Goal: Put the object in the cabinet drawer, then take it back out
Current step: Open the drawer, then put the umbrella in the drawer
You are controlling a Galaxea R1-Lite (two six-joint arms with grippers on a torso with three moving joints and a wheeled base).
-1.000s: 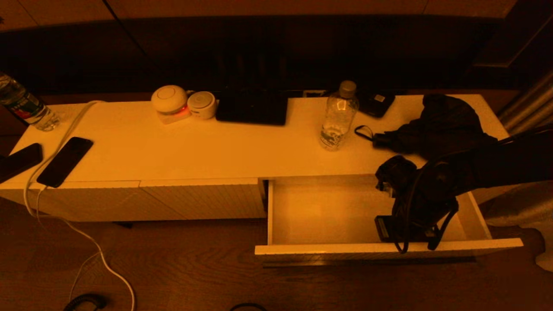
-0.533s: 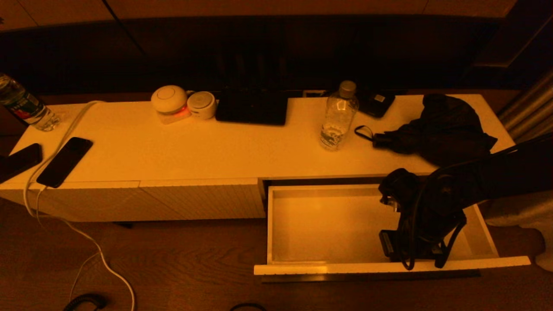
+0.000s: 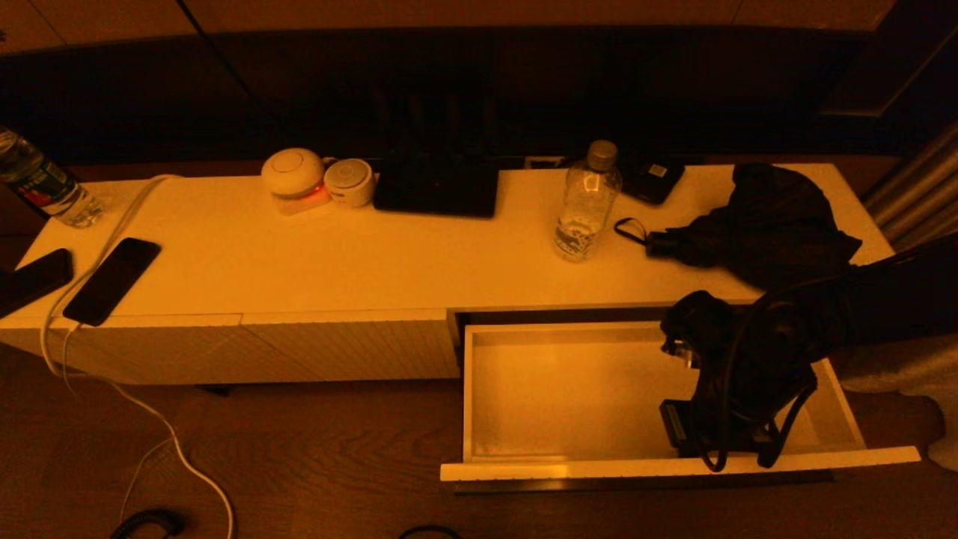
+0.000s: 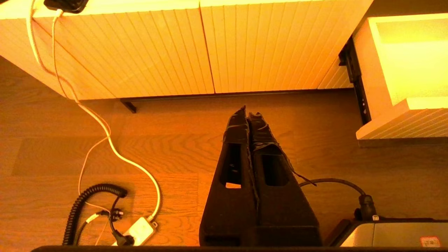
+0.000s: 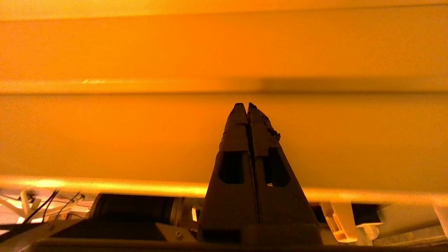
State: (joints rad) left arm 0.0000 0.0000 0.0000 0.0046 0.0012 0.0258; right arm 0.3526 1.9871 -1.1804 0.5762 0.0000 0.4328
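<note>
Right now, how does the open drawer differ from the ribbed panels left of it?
The cabinet drawer is pulled out, its bare interior showing; the ribbed panels sit flush with the cabinet. The right gripper, shut, is inside the drawer behind its front; nothing touches the panels. Both have white, finely ribbed fronts.

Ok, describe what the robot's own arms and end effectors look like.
The right arm is black and bulky, with black cables looping past its wrist. The right end effector and left end effector match: two long black tapering fingers with slot-shaped cutouts, tips wrapped in wrinkled black tape.
</note>
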